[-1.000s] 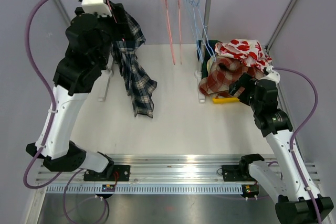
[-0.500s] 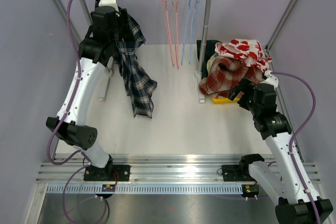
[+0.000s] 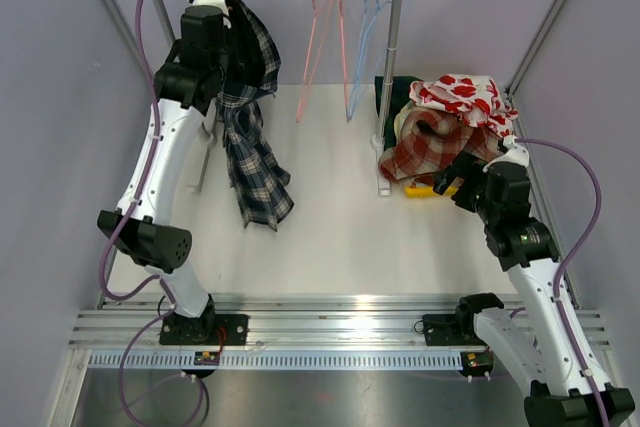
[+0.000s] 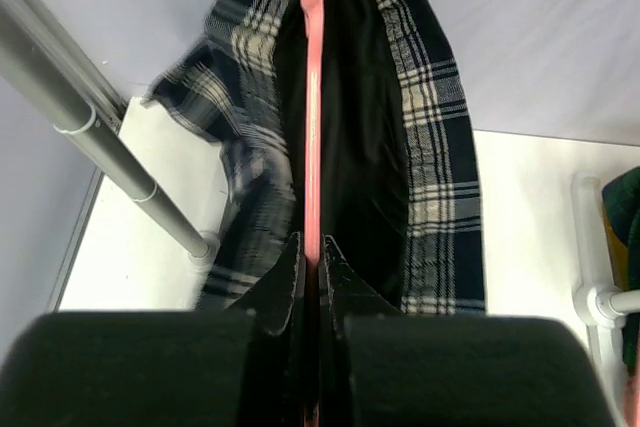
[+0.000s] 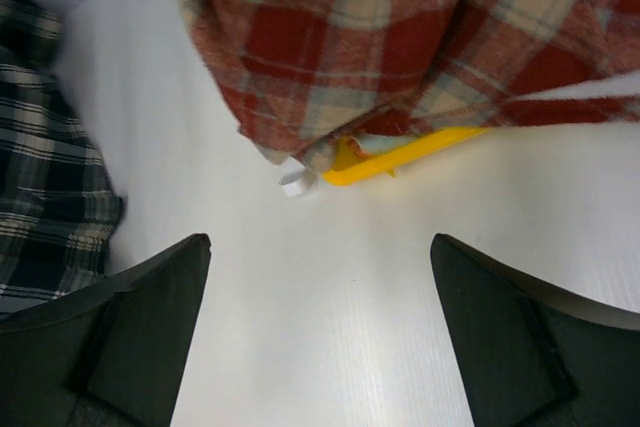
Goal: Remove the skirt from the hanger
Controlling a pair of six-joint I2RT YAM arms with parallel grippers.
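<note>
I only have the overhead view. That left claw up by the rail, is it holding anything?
Observer: Yes. Its wrist camera shows the left gripper shut on a pink hanger, the plaid skirt draped down both sides.
Operator: And the right claw?
Observer: The right gripper is open above the table, holding nothing.
Operator: What is it facing?
Observer: A yellow object tucked under red plaid cloth, a small white piece beside its end.

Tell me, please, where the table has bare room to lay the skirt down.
The widest bare patch of white tabletop lies between the hanging dark plaid skirt and the red-checked clothes heap, reaching the near metal rail. The far right corner is crowded.
</note>
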